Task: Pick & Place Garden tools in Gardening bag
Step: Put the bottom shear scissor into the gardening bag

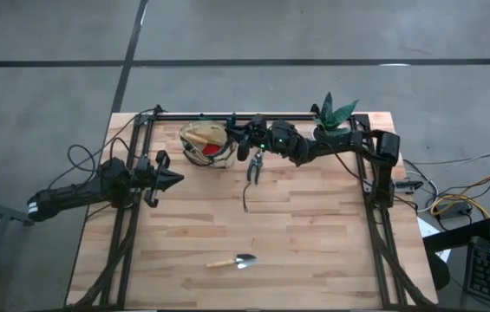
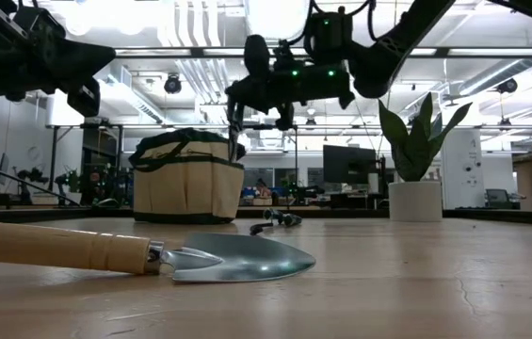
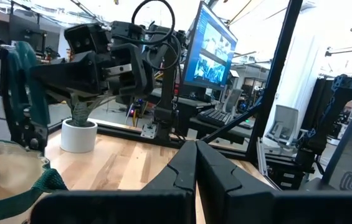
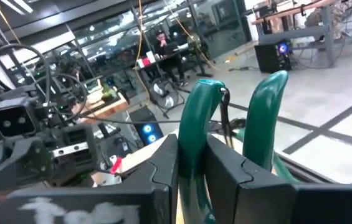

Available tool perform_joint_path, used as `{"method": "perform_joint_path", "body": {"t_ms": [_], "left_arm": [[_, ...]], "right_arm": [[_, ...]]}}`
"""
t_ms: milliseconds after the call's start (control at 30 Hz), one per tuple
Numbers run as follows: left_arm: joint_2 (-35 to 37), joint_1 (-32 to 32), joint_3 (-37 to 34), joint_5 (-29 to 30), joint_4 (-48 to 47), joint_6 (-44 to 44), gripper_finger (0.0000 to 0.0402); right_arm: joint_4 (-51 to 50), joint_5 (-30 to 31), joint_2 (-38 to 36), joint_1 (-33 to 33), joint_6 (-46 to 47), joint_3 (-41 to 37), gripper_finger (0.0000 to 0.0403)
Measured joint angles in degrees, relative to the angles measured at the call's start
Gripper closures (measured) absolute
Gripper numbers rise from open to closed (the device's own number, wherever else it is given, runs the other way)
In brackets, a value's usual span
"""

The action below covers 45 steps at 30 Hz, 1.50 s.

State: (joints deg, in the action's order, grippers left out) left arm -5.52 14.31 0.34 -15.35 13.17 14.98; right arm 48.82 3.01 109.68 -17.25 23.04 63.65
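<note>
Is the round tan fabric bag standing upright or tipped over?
Upright: the tan fabric bag sits flat on the wooden table, its dark-trimmed opening facing up, in the low view.

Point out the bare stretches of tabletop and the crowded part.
Free: the wide strip between the trowel and the shears, and the right half of the table. Crowded: the far edge, with gardening bag, right gripper and potted plant.

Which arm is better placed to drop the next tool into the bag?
The right one. Its hand is shut on green-handled shears and hangs right beside the bag. The left hand is shut, holds nothing, and sits farther from the bag.
</note>
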Motion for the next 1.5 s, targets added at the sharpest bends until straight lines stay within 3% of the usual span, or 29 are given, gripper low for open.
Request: {"method": "perform_joint_path", "body": {"t_ms": [267,667,900,1500], "left_arm": [[-0.1,0.0,0.0,0.0,0.0,0.0,0.0392],[-0.2,0.0,0.0,0.0,0.0,0.0,0.0392],[-0.2,0.0,0.0,0.0,-0.1,0.0,0.0392],[-0.2,0.0,0.0,0.0,0.0,0.0,0.0392]], "right_arm": [[-0.5,-0.1,3.3,0.0,0.6,2.5,0.0351],[2.0,-1.5,1.4,0.0,1.6,3.7,0.0349],[-7.1,-1.5,0.7,0.0,-4.0,5.5,0.0349],[-6.9,-3.5,-1.7,0.1,-3.8,3.2,0.0349]]}}
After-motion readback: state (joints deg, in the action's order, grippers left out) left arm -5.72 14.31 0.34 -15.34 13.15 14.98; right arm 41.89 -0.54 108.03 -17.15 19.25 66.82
